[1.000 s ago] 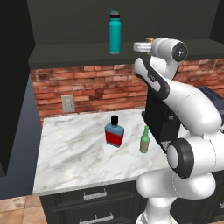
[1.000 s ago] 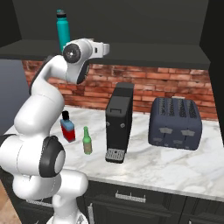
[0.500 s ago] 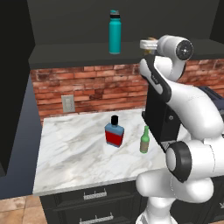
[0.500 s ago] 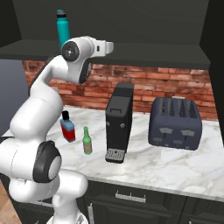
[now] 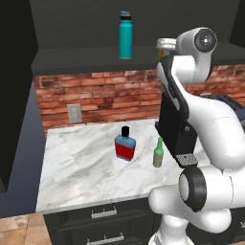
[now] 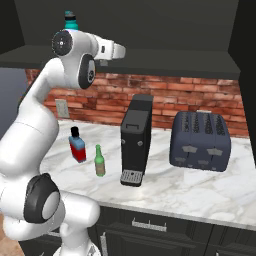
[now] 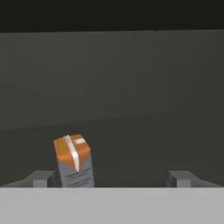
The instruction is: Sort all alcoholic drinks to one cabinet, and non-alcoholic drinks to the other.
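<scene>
Gripper stood with its jaws spread wide and nothing clamped between them. In the hand view the two grey tips sat far apart at the bottom, and the small carton stood upright just inside the left one, not clamped. My read: the carton had just been set down on the upper cabinet shelf and let go, with the jaws wide so the hand could back off without tipping it.

Teal bottle stood upright on the same shelf, well to the left of the hand in the left base view; in the right base view only its cap and shoulder peeked over the arm's wrist joint. Both soft drinks up there fits the sort — that cabinet looked like the non-alcoholic one.

Blue flask and green bottle both stood upright on the marble counter, near each other but apart, just left of the black coffee machine. They looked untouched, so I'd call the task about half done — the two alcoholic ones still needed the other cabinet.

Toaster sat further right, clear of the work.

Risk as I saw it: the carton sat close to one finger, so a sideways retreat could knock it over.
</scene>
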### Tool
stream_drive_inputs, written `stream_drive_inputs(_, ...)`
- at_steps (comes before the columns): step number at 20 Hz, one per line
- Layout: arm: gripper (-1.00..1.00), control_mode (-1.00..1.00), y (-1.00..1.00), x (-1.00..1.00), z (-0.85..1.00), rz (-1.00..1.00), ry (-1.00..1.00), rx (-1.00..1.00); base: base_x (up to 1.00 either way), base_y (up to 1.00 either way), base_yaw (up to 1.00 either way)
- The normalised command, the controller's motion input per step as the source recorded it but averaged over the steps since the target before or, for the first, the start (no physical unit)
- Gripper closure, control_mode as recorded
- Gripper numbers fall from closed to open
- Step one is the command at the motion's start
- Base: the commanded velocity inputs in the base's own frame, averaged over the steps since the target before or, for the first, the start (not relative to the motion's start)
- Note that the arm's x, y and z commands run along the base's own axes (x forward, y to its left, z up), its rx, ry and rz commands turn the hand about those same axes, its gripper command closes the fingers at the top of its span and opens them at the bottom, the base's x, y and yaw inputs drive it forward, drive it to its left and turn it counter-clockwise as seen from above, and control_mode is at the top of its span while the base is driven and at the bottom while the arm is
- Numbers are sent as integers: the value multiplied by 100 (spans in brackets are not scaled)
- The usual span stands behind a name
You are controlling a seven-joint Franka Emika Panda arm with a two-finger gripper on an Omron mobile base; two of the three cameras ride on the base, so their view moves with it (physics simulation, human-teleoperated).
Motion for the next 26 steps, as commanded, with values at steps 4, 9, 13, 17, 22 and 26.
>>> stream_drive_inputs(4, -100, -100, -3, -79, 22, -6, 12, 10, 0, 0, 0)
stream_drive_inputs(9, -100, -100, -7, -99, 20, -3, 11, 12, 0, 0, 0)
stream_drive_inputs(13, -100, -100, 0, -100, -10, -6, 3, 5, 0, 0, 0)
stream_drive_inputs(17, -100, -100, 7, -100, -36, -10, 0, 0, 0, 0, 0)
stream_drive_inputs(22, -100, -100, 30, -99, -40, -16, 0, 0, 0, 0, 0)
stream_drive_inputs(26, -100, -100, 46, -54, -29, -10, 0, 0, 0, 0, 0)
